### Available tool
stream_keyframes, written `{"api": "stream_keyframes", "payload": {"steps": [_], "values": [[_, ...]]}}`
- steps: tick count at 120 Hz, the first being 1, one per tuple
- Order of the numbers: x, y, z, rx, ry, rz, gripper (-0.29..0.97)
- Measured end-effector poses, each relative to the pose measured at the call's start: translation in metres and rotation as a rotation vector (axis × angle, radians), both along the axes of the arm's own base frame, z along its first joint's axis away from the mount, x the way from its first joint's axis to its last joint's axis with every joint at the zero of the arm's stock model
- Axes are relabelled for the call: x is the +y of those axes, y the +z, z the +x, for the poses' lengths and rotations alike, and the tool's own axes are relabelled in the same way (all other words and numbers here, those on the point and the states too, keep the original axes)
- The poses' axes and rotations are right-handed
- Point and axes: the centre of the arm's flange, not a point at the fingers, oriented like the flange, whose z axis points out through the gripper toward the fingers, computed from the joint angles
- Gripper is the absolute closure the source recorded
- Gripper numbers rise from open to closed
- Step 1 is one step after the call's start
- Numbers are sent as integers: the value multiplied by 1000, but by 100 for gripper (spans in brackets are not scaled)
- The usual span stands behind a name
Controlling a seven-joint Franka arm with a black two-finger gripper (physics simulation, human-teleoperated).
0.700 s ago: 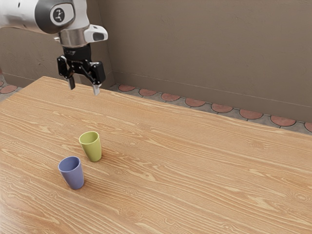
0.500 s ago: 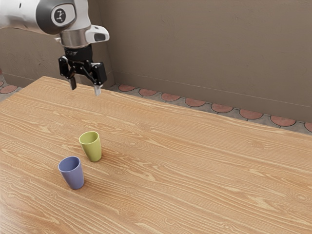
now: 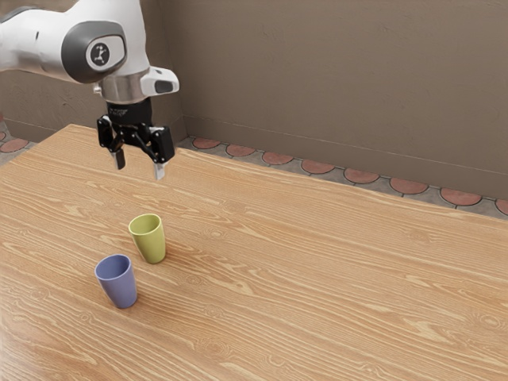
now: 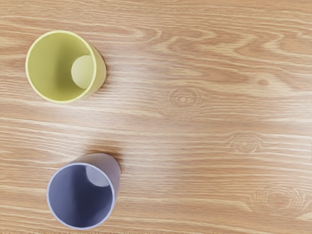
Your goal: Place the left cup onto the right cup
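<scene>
Exterior view – empty gripper hung above two separate cups

A wooden table (image 3: 317,262) with strong grain took up most of the frame, running from the lower left up to a far edge that crossed from the upper left to the right. Behind it stood a plain brown wall (image 3: 341,71), with a row of reddish floor tiles (image 3: 317,167) along its foot.

The white arm (image 3: 79,40) came in at the upper left corner, its hand pointing down. The black gripper (image 3: 140,167) hung in the air over the far left part of the table, well above the surface. Its fingers were spread wide and had hold of nothing.

Both cups stood upright on the table in the lower left of the frame, mouths up and not stacked. The green cup (image 3: 148,238) stood nearer the middle of the frame, below the gripper and well apart from it. The blue cup (image 3: 117,281) stood just beside it, lower and further left – near, but not touching.

From the wrist camera, looking straight down, the green cup (image 4: 63,66) and the blue cup (image 4: 83,195) showed their open mouths and empty insides, with bare wood between them.
</scene>
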Motion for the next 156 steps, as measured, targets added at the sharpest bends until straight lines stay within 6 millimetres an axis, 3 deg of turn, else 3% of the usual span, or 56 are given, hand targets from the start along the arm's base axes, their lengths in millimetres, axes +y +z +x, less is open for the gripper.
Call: {"api": "stream_keyframes", "payload": {"steps": [35, 76, 156], "values": [[10, -42, -4, 25, 32, -28, 0], [15, -66, 6, 10, 47, -36, 0], [45, -117, 31, 31, 88, -30, 4]]}}
